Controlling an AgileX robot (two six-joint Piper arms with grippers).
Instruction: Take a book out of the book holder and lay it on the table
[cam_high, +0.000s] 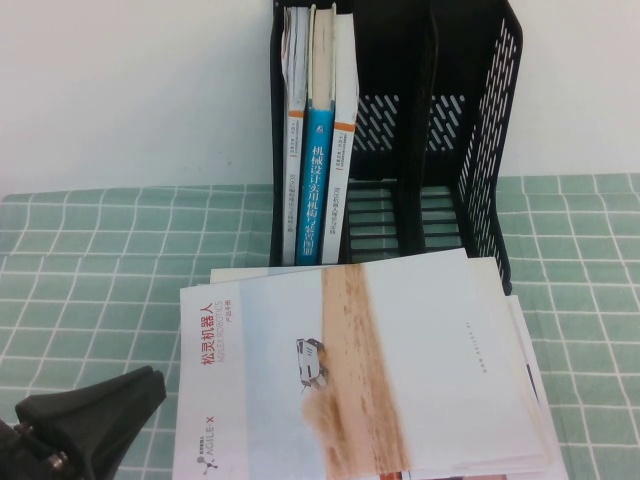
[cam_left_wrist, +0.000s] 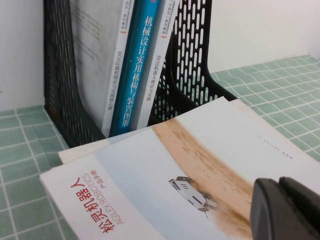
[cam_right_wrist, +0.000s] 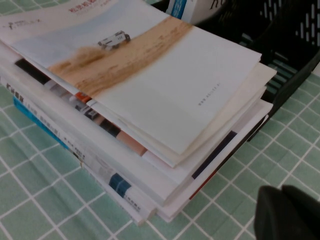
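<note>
The book (cam_high: 400, 370), pale blue-white with a tan stripe, a small white vehicle and a red title, lies flat on top of a stack in front of the black book holder (cam_high: 470, 150) on the green checked table (cam_high: 100, 260). It also shows in the left wrist view (cam_left_wrist: 165, 170) and the right wrist view (cam_right_wrist: 165, 75). My left gripper (cam_high: 148, 388) is shut and empty, raised at the front left beside the book; in its wrist view (cam_left_wrist: 280, 200) it hovers over the cover. My right gripper (cam_right_wrist: 282, 200) is shut and empty over bare cloth beside the stack; it is out of the high view.
A thick blue-spined book (cam_high: 320, 170) and two white books with orange bands (cam_high: 345, 170) stand in the holder's left compartment; the other two compartments hold nothing. Several books (cam_right_wrist: 125, 180) are stacked under the task book. A white wall stands behind the holder.
</note>
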